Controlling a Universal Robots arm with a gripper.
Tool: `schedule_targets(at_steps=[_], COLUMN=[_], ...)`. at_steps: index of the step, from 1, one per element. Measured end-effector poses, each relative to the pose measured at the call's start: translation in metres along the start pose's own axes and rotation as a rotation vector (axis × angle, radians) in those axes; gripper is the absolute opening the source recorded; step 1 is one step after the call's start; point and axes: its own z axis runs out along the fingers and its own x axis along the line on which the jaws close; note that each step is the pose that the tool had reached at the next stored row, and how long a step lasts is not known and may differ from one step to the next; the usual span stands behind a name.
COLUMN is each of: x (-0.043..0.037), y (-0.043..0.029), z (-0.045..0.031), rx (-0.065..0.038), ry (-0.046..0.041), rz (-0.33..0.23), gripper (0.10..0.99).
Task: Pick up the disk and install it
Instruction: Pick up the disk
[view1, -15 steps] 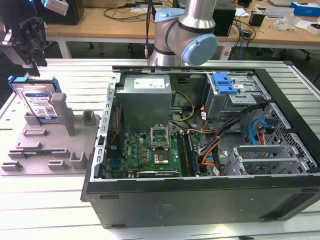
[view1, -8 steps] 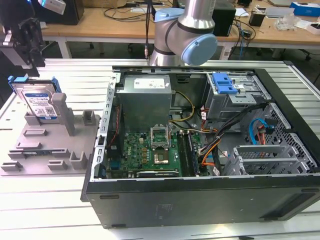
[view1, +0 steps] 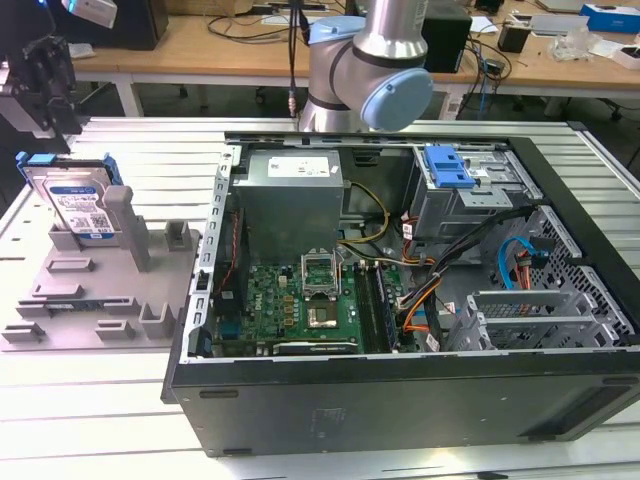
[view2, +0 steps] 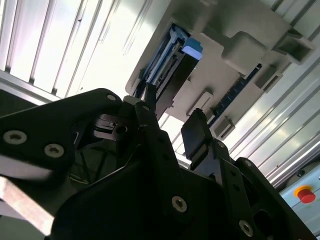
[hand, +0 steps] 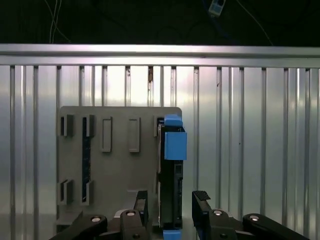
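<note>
A ribbed aluminium table (view1: 90, 410) is spread beneath the fingers (hand: 201, 199), its slats brightly lit. Beyond them, wooden workbenches (view1: 200, 52) strewn with cables (view1: 240, 25) are seen; dark floor (hand: 150, 22) lies past the table's edge.

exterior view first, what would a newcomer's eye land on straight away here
The open computer case dominates the exterior view's centre and right, its circuit board exposed. At that view's left the disk, blue-framed, stands on edge in a grey holder. In the first wrist view the gripper is open, one finger on each side of the disk.
</note>
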Motion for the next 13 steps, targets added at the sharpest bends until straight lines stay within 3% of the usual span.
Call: schedule_targets(at_steps=[6, 13], x=[-0.0043, -0.0099], y=[0.0181, 0.0284], z=[0.0009, 0.0044], rx=[0.000, 0.000], ry=[-0.0011, -0.0018], rz=[-0.001, -0.001], gripper=[0.482, 0.482])
